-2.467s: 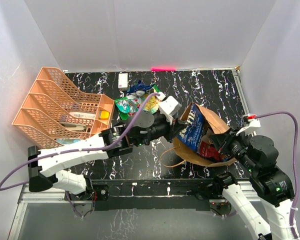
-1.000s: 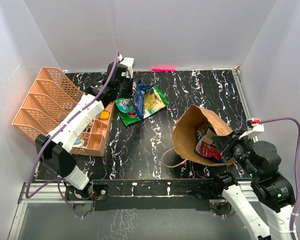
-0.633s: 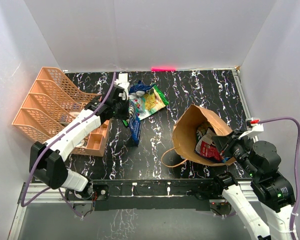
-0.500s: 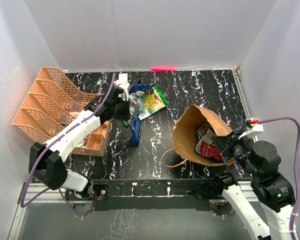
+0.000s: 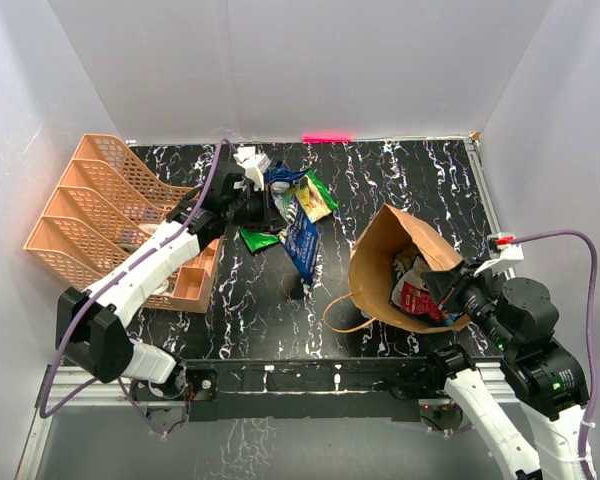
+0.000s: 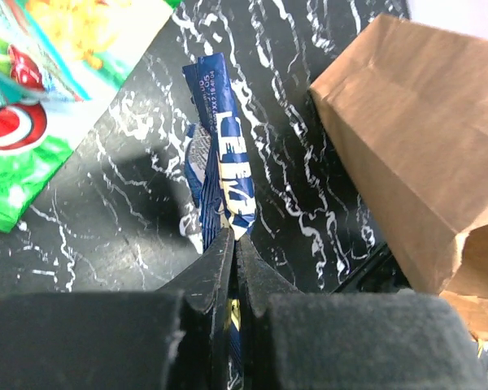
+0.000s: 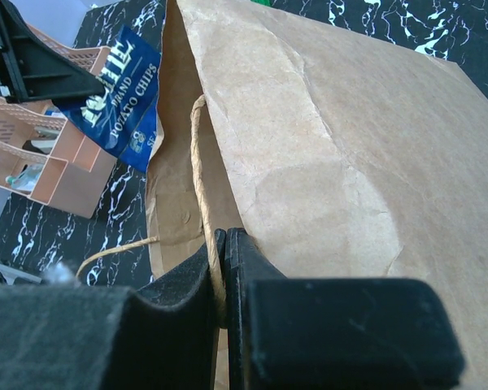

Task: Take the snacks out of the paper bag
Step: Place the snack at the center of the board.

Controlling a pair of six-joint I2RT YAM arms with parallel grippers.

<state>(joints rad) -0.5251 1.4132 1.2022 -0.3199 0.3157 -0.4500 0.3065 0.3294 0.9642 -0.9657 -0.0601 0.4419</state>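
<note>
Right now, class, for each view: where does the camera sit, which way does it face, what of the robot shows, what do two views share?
Top external: above and behind the bases, looking down on the table; both arms show.
Left wrist: on the left arm, looking down past the left pincer, shut on the dark blue packet.
Right wrist: on the right arm, looking along the right pincer, shut on the handle of the paper bag.
Shared: both wrist views show packet and bag.
</note>
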